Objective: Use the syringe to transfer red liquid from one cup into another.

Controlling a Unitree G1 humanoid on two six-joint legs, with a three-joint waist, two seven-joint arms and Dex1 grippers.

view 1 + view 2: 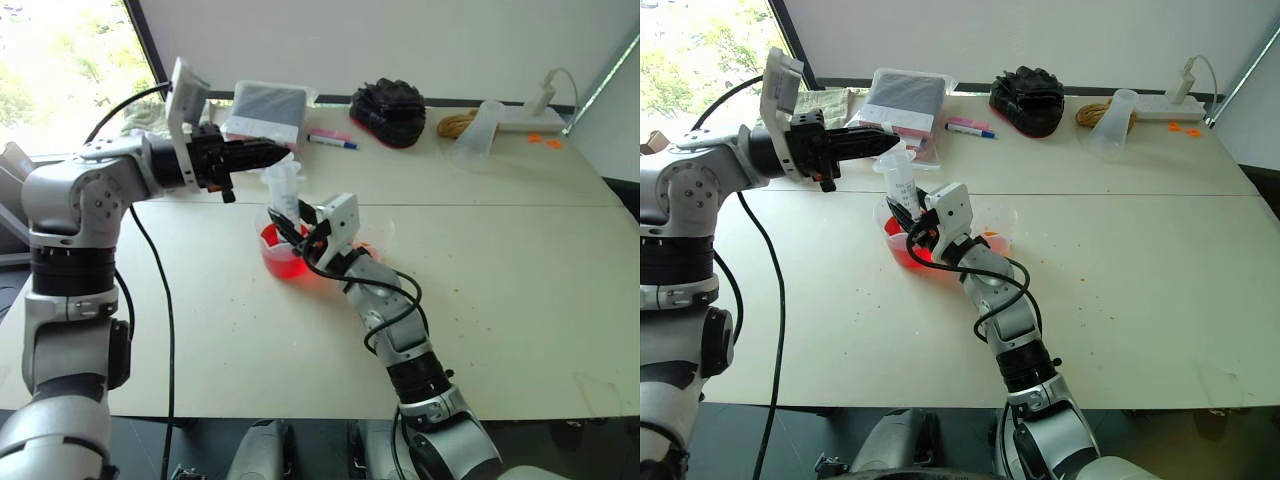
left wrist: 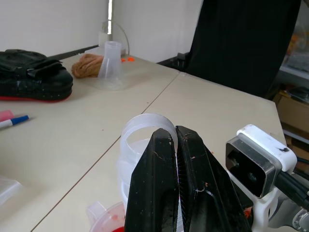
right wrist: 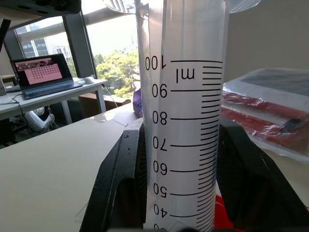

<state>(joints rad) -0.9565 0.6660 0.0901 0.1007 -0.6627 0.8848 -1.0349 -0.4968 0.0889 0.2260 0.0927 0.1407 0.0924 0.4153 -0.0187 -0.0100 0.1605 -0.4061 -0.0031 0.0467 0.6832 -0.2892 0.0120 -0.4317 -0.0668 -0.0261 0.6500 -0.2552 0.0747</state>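
The right gripper (image 1: 292, 226) clamps the syringe (image 1: 902, 187) upright by its barrel over the spouted cup (image 1: 283, 258) of red liquid (image 1: 281, 264) (table centre), the left gripper (image 1: 283, 152) pinched shut at the plunger top.

One syringe (image 3: 186, 121), three cups (image 1: 283, 262), one marker (image 1: 332, 142), two hands (image 1: 272, 152).
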